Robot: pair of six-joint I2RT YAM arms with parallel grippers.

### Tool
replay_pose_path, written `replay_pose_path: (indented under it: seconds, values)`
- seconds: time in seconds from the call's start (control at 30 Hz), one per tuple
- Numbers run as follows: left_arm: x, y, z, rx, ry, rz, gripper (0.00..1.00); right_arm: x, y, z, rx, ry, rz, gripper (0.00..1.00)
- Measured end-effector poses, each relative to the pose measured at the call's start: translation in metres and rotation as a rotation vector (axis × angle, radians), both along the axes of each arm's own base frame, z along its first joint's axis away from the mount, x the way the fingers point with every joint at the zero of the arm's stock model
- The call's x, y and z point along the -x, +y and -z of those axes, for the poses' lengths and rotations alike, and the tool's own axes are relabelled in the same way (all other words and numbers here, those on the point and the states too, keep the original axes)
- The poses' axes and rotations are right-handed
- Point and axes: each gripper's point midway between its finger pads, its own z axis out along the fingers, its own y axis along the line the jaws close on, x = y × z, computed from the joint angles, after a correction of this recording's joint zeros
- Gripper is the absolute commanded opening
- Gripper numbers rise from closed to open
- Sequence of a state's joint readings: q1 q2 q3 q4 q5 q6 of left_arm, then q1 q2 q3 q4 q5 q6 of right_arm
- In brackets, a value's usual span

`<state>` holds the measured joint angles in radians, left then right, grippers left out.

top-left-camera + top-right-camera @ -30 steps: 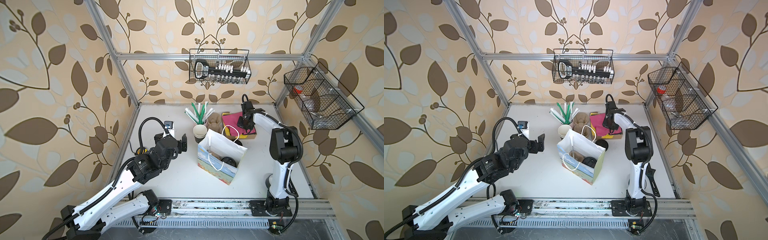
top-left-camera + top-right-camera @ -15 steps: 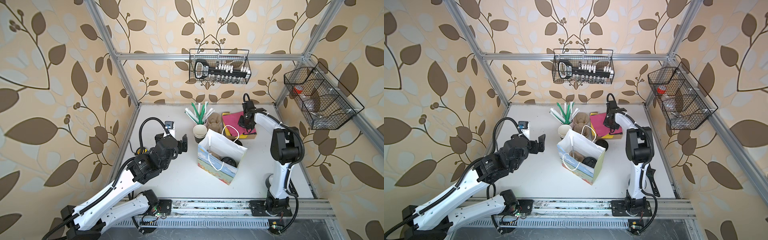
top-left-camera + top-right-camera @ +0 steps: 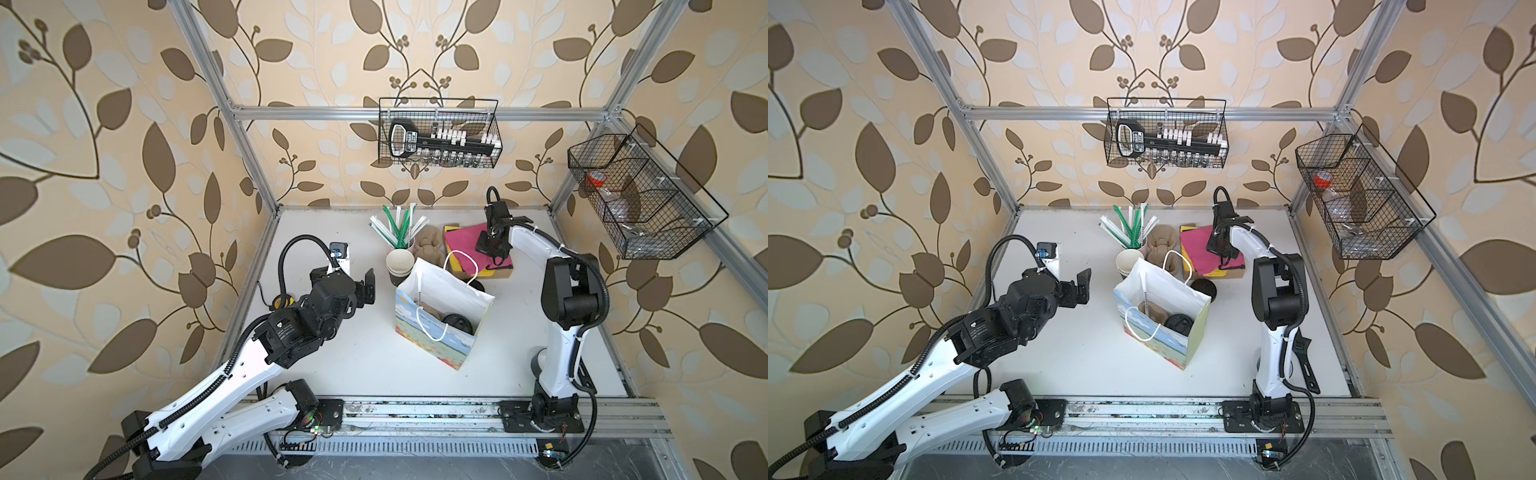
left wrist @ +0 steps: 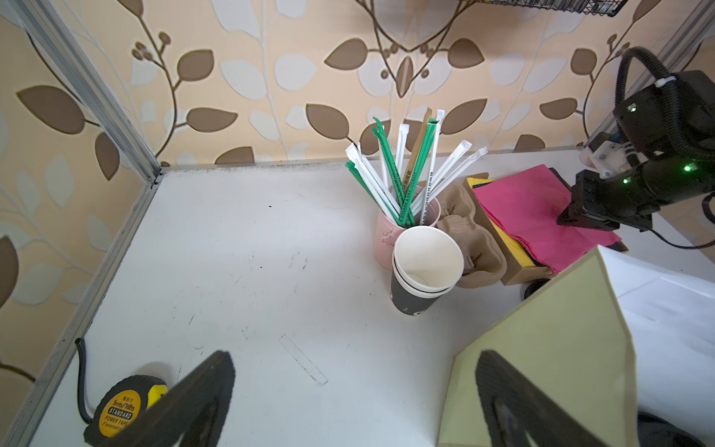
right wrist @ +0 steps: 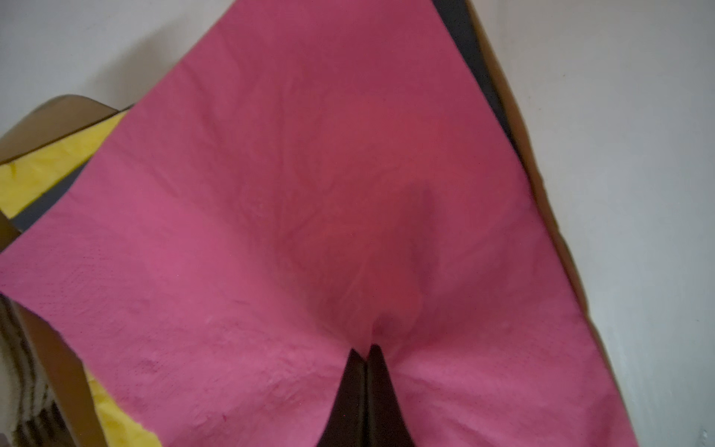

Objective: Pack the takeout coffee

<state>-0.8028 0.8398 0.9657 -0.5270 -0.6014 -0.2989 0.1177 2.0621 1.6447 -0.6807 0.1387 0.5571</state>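
In a top view the coffee (image 3: 1178, 323), only its black lid showing, sits inside the paper bag (image 3: 1163, 345) on the worktop (image 3: 1092, 357), beside a cardboard carrier (image 3: 1149, 309); I judge that step done.

From my left wrist, my left jaws stand spread beside the bag; behind it, straws (image 4: 402, 182) fill a pink cup (image 4: 387, 242).

From my right wrist, my right jaws are pressed together, pinching a pink napkin (image 5: 309, 193). Next I should lift a single sheet towards the bag.
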Motion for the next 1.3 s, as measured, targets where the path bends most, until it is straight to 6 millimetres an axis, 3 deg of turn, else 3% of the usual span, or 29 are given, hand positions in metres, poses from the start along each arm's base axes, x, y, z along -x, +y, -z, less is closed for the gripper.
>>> replay_pose_path:
  seconds: [0.13, 0.3, 0.4, 0.77, 1.0, 1.13, 1.2, 1.3]
  values:
    - [-0.001, 0.001, 0.0, 0.0, 0.0, -0.005, 0.99, 0.005, -0.003, -0.019, 0.0, -0.04, 0.008, 0.0]
    - [-0.001, 0.001, 0.0, 0.0, 0.001, -0.004, 0.99, 0.006, -0.004, -0.064, -0.02, -0.149, 0.017, 0.0]
    - [-0.001, 0.0, 0.001, 0.001, 0.004, 0.001, 0.99, 0.004, -0.003, -0.078, -0.03, -0.186, 0.015, 0.0]
    - [-0.001, -0.003, 0.003, 0.003, 0.012, 0.015, 0.99, 0.006, -0.002, -0.074, -0.037, -0.178, 0.01, 0.02]
    - [0.0, -0.003, 0.003, 0.004, 0.014, 0.017, 0.99, 0.02, 0.001, -0.047, -0.053, -0.116, 0.0, 0.06]
    - [0.0, -0.004, 0.003, 0.004, 0.014, 0.017, 0.99, 0.021, 0.002, -0.044, -0.058, -0.11, -0.003, 0.06]
    - [0.0, -0.004, 0.003, 0.004, 0.014, 0.018, 0.99, 0.02, 0.002, -0.045, -0.057, -0.115, -0.003, 0.14]
    - [0.0, -0.004, 0.003, 0.004, 0.014, 0.018, 0.99, 0.019, 0.001, -0.045, -0.053, -0.118, -0.001, 0.17]
